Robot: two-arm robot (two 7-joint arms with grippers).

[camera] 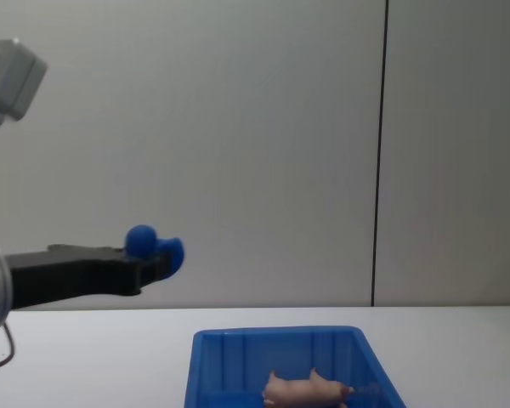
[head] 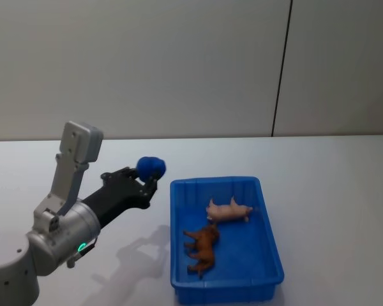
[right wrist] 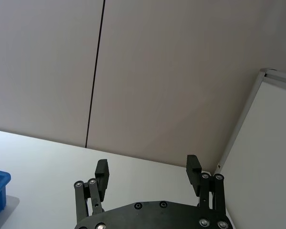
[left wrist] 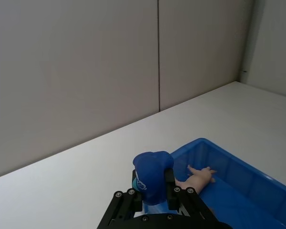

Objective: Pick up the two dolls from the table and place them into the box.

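Two dolls lying in the blue box (head: 268,245) on the table (head: 332,178): brown doll (head: 203,248) toward the near end, pink doll (head: 228,210) just beyond, nearly touching. Left of the box, raised above the tabletop, left gripper (head: 147,180) pinching a small blue object (head: 151,167). Elsewhere, right gripper (right wrist: 148,171) up toward the wall, fingers spread with nothing between.

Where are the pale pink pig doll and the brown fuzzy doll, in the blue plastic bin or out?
Both in. The pale pink pig doll and brown fuzzy doll lie on their sides on the floor of the blue plastic bin.
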